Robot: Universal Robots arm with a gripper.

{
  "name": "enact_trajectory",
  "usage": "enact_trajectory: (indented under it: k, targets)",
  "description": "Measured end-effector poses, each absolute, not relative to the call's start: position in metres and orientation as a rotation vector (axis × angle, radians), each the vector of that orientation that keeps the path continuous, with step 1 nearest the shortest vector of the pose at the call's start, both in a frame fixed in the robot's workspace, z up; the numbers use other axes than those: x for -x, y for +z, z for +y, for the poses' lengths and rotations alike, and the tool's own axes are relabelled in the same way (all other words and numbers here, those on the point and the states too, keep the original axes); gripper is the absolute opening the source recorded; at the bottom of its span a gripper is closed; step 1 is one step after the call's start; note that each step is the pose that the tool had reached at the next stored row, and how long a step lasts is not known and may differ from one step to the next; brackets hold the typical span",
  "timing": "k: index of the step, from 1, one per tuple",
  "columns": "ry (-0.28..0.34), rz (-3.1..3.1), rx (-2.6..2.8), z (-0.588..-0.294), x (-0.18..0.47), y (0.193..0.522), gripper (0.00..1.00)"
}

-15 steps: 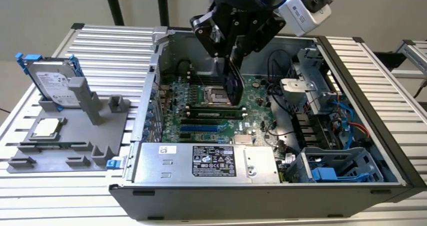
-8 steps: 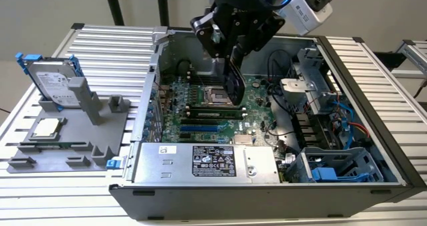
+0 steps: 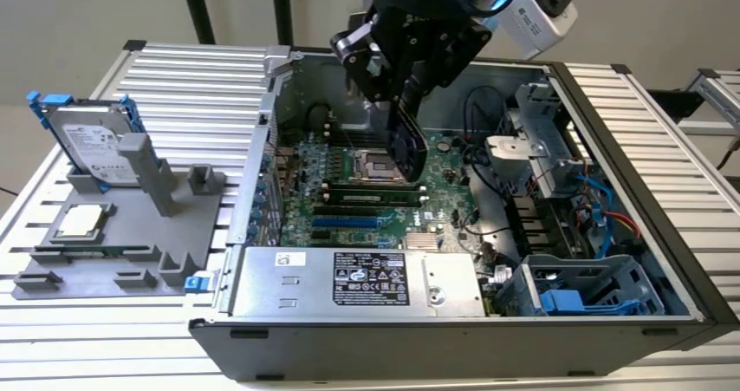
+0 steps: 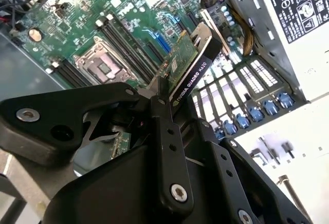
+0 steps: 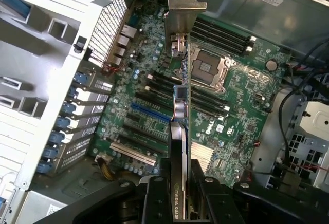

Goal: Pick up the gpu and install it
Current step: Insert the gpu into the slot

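Note:
My gripper [image 3: 405,122] is shut on the gpu [image 3: 407,145], a slim card with a black shroud and green board. It hangs edge-on above the motherboard [image 3: 347,196] inside the open computer case [image 3: 601,148]. In the first wrist view the gpu [image 5: 180,131] runs away from my fingers [image 5: 154,198], its silver end bracket [image 5: 185,8] at the far end. The second wrist view shows the gpu [image 4: 187,72] clamped between the black fingers [image 4: 164,131], hovering over the CPU socket [image 4: 105,67] and the expansion slots [image 4: 162,41].
The power supply [image 3: 359,283] lies at the case's near side in the exterior view. Drive cages and cables [image 3: 578,200] fill the exterior view's right. A grey fixture [image 3: 127,226] at the exterior view's left holds a hard drive in a blue frame [image 3: 93,144] and a CPU chip [image 3: 81,222].

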State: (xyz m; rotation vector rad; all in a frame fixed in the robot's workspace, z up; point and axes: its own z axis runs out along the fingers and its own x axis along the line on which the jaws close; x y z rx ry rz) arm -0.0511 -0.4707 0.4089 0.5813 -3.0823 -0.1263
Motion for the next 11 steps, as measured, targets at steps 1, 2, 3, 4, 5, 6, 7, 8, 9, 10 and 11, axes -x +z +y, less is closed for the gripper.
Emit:
enact_trajectory:
  k: [1, 2, 3, 4, 5, 6, 7, 8, 9, 10, 11]
  targets:
    - [-0.126, -3.08, -0.594, -0.4707, 0.0511, 0.4089, 0.0]
    - [-0.126, -3.077, -0.606, -0.4707, 0.051, 0.4089, 0.0]
    - [-0.126, -3.074, -0.618, -0.4707, 0.051, 0.4089, 0.0]
    - [-0.126, -3.071, -0.631, -0.4707, 0.051, 0.4089, 0.0]
    - [-0.126, -3.068, -0.643, -0.4707, 0.0509, 0.4089, 0.0]
    - [-0.126, -3.065, -0.655, -0.4707, 0.0509, 0.4089, 0.0]
    - [-0.126, -3.062, -0.668, -0.4707, 0.0508, 0.4089, 0.0]
    - [-0.126, -3.059, -0.681, -0.4707, 0.0508, 0.4089, 0.0]
    - [-0.126, -3.056, -0.693, -0.4707, 0.0508, 0.4089, 0.0]
    - [-0.126, -3.053, -0.707, -0.4707, 0.0507, 0.4089, 0.0]
    - [-0.126, -3.049, -0.719, -0.4707, 0.0507, 0.4089, 0.0]
